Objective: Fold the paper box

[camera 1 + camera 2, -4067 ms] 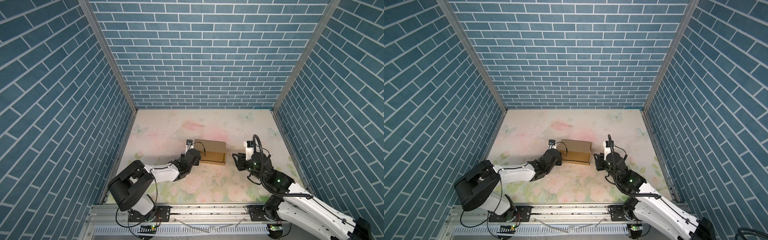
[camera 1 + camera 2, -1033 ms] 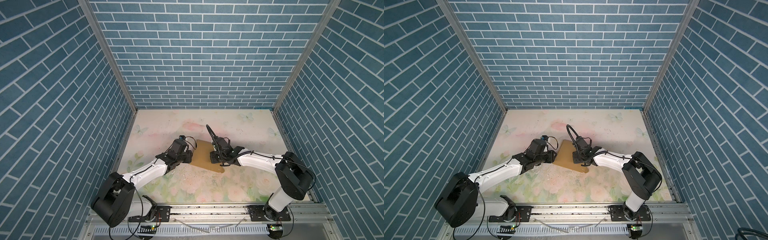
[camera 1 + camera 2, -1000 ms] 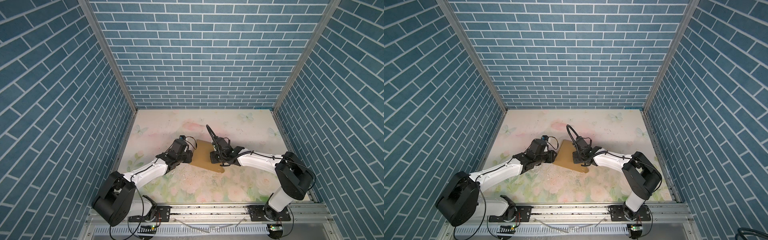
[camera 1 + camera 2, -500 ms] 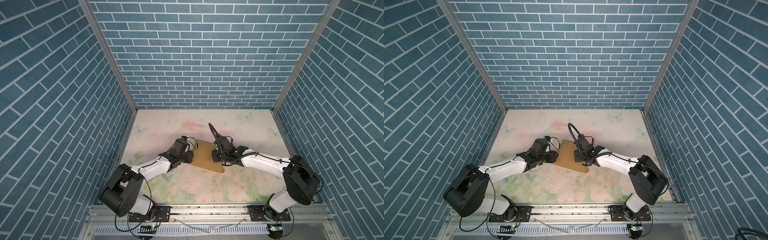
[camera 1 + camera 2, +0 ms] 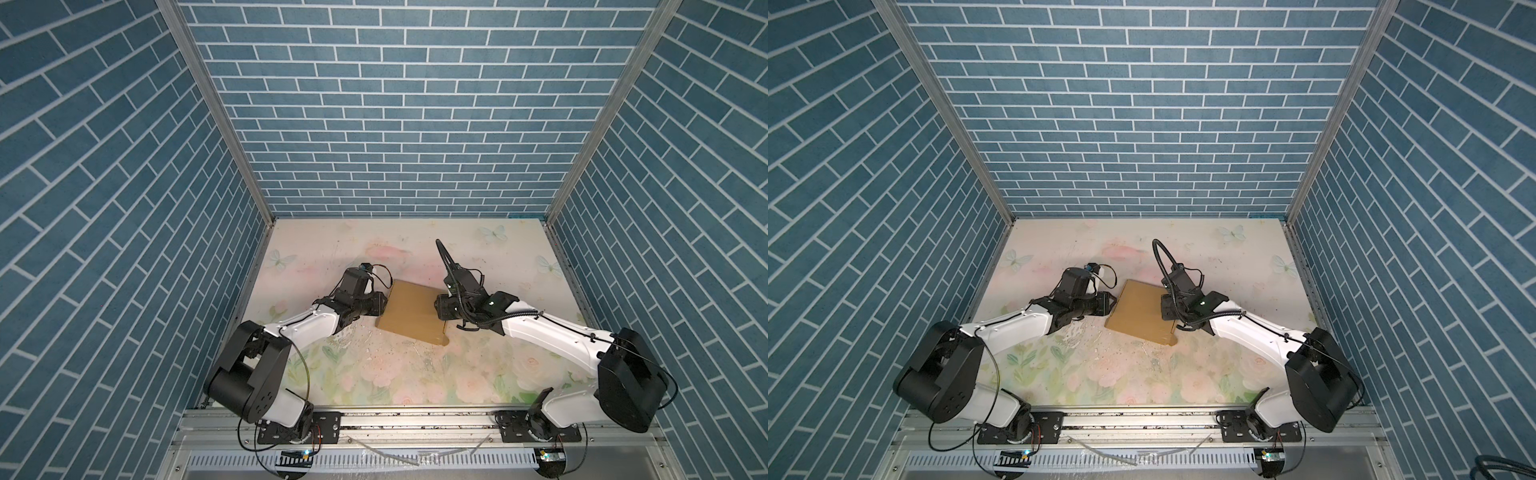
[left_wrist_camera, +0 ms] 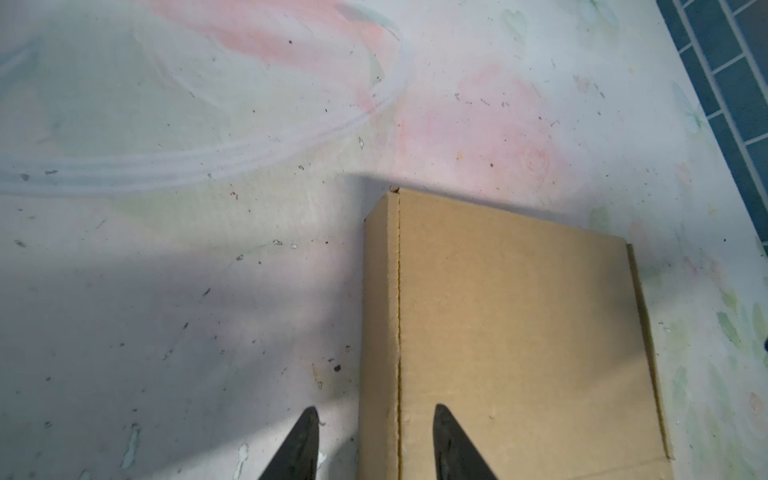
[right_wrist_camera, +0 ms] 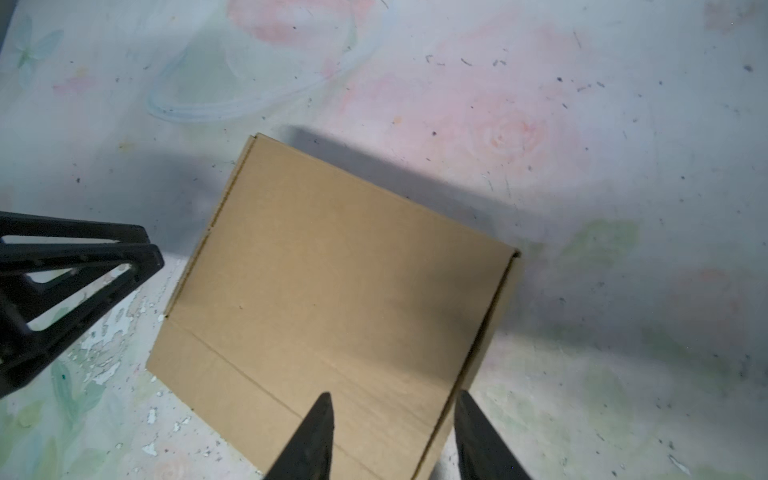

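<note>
The paper box (image 5: 413, 309) is a single closed, flat brown carton. It lies a little left of the middle of the floral desk (image 5: 415, 374), turned so that one corner points toward the front rail. There are two arms, each with one end effector, and three brick-patterned walls (image 5: 395, 124) close in the desk at the back and both sides.

The left end effector (image 5: 384, 305) sits at the box's left edge. In the left wrist view its jaws stand apart – one finger over the bare desk, the other above the lid (image 6: 519, 332) – and nothing is clamped between them. The right end effector (image 5: 438, 307) is over the box's right edge. Its wrist view shows it spread open as well, with one fingertip above the lid (image 7: 332, 282) and the other past the edge over the desk. That view also shows the left end effector (image 7: 83, 282) just beside the opposite edge.

The lid's edges lie flush, with a fold line across the near end. A small piece of cardboard juts out at the front right corner. Open desk runs from the box back to the rear wall and forward to the rail, and both arms reach in from the front corners.

About four seconds ago the box lay square to the front and the right end effector stood apart from it, off to the right. Since a second ago the box looks unmoved.
</note>
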Controlling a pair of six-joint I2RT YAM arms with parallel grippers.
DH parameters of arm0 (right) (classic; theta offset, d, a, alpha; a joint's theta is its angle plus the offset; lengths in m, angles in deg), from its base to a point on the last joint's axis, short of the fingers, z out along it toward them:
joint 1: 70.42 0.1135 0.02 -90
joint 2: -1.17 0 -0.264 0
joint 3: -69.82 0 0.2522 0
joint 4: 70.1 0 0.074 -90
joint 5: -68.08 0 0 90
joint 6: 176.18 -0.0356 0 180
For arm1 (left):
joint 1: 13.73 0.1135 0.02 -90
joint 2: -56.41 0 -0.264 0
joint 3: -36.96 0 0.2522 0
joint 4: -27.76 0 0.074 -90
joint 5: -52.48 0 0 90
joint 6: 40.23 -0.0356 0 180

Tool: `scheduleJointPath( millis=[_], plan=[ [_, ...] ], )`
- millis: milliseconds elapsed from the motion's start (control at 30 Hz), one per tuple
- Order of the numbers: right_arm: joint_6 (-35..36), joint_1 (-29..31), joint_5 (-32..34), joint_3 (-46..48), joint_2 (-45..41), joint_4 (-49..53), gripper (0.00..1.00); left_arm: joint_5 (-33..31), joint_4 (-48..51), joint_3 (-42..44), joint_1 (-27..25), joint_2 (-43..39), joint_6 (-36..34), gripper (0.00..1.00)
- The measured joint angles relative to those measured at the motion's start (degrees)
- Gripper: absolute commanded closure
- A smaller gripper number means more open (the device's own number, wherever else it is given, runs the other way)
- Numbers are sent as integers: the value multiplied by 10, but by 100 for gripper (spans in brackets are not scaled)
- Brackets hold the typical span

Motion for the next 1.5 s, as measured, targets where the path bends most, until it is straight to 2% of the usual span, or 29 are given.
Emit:
scheduleJointPath(
  millis=[233, 567, 767, 1000, 1167, 1300, 1500],
  plan=[
    [-9, -25, -9, 37, -20, -3, 60, 26, 1, -32, 9, 36, -13, 60],
    [-19, -41, -19, 57, -44, -16, 60, 57, 2, -52, 23, 75, -27, 67],
    [-29, -45, -23, 84, -64, -26, 51, 70, 1, -56, 27, 87, -29, 70],
    [-34, -53, -30, 97, -69, -36, 51, 82, -5, -56, 32, 90, -30, 74],
    [-44, -56, -40, 99, -69, -50, 40, 85, -18, -52, 35, 93, -29, 74],
    [-71, -56, -56, 120, -71, -86, 31, 91, -33, -44, 38, 94, -27, 74],
    [-129, -57, -69, 160, -71, -144, 27, 99, -52, -36, 45, 98, -25, 75]
  ],
)
